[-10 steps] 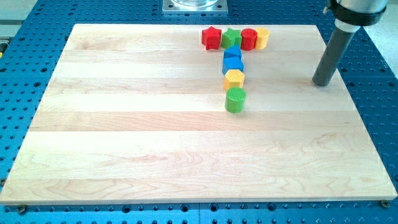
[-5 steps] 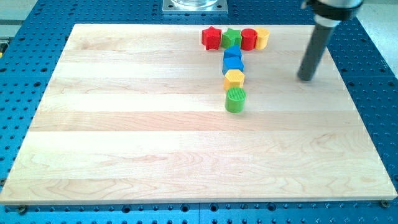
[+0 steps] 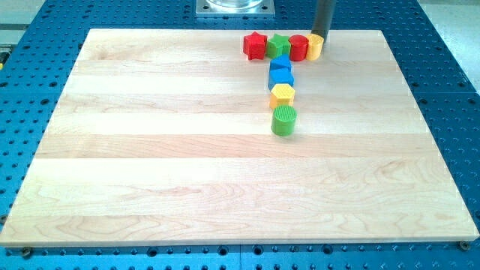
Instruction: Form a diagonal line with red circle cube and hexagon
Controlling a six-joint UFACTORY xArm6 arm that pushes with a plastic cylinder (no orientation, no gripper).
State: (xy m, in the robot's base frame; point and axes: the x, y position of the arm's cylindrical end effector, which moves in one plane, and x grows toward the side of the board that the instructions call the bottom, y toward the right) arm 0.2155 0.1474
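Observation:
The red circle block (image 3: 299, 46) stands in a row at the view's top, between a green star (image 3: 280, 45) and a yellow round block (image 3: 316, 46). A red star (image 3: 255, 46) ends the row at the left. Two blue blocks (image 3: 280, 72) stand below the green star, the lower a cube. The yellow hexagon (image 3: 283, 95) is under them, and a green cylinder (image 3: 284, 120) below that. My tip (image 3: 319, 34) is just behind the yellow round block, at the board's top edge.
The wooden board (image 3: 187, 165) lies on a blue perforated table (image 3: 450, 90). A metal base plate (image 3: 235, 7) sits at the view's top centre.
My rod has moved from the board's right side up and left, to behind the yellow round block. The blocks have not moved.

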